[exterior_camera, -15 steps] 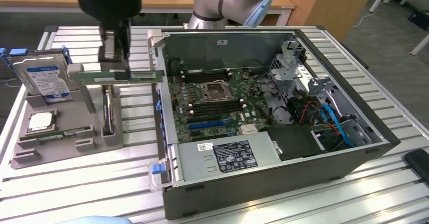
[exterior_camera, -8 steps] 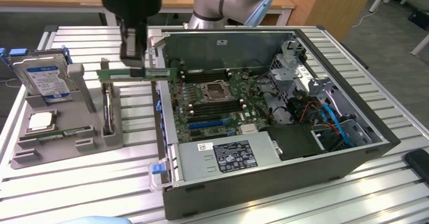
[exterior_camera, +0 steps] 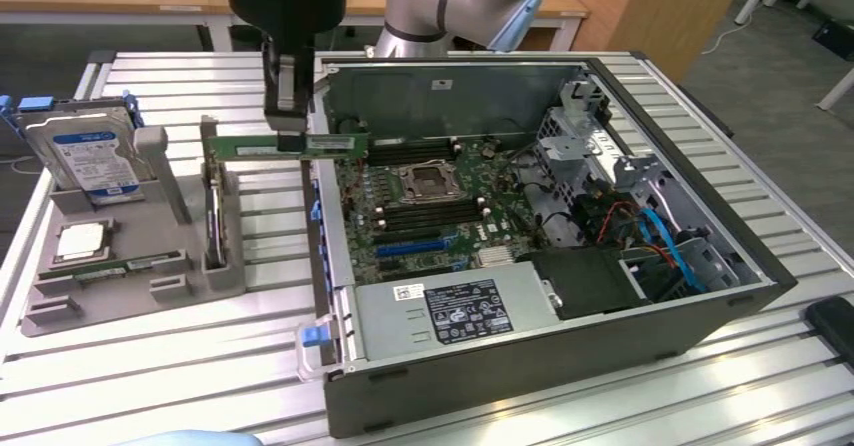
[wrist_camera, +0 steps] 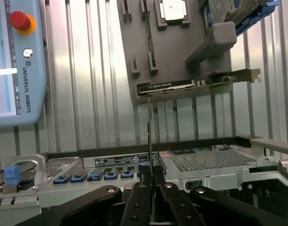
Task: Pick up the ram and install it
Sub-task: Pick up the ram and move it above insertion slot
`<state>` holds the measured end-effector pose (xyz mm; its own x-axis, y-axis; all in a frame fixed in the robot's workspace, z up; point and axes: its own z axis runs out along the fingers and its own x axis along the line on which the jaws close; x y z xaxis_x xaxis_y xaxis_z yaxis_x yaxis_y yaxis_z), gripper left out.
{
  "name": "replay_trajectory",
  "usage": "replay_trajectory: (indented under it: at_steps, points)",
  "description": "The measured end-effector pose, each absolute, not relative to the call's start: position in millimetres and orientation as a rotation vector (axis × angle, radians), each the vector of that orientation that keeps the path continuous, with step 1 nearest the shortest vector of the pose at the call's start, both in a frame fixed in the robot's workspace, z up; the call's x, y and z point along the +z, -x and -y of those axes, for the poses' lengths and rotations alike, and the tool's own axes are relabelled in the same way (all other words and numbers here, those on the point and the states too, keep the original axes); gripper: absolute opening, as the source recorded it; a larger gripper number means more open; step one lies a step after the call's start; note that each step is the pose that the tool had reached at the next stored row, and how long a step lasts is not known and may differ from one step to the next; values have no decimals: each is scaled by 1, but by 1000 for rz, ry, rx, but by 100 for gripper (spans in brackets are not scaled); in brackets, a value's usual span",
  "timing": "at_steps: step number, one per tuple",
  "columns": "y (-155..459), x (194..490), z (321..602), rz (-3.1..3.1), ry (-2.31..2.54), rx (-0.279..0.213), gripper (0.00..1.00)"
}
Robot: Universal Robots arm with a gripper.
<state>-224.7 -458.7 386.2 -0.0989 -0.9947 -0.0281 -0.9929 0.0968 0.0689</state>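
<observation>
The pincer (exterior_camera: 290, 136), nearly closed, pinches the long, thin green ram stick (exterior_camera: 334, 144) at its upper edge. The stick hangs level in the air across the side wall of the open grey metal computer case (exterior_camera: 534, 366), at ten o'clock from the square silver processor socket (exterior_camera: 430, 179). For a good installation, I judge the stick should be level and parallel to the narrow black memory slots (exterior_camera: 424, 211) at the socket's six o'clock.

surface: slatted metal table (exterior_camera: 174, 366), silver rails running lengthwise | back: wooden desk (exterior_camera: 134, 8) on pale legs behind the table | exterior view's right: tall wooden cabinet (exterior_camera: 654, 16), grey floor (exterior_camera: 767, 76) | light: even indoor, bright sheen on slats
</observation>
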Motion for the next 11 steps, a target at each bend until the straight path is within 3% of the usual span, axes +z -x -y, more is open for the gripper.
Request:
replay_trajectory:
  at_steps: [11]
  points:
    - [221,386,459,2236,-2164,-108,13]
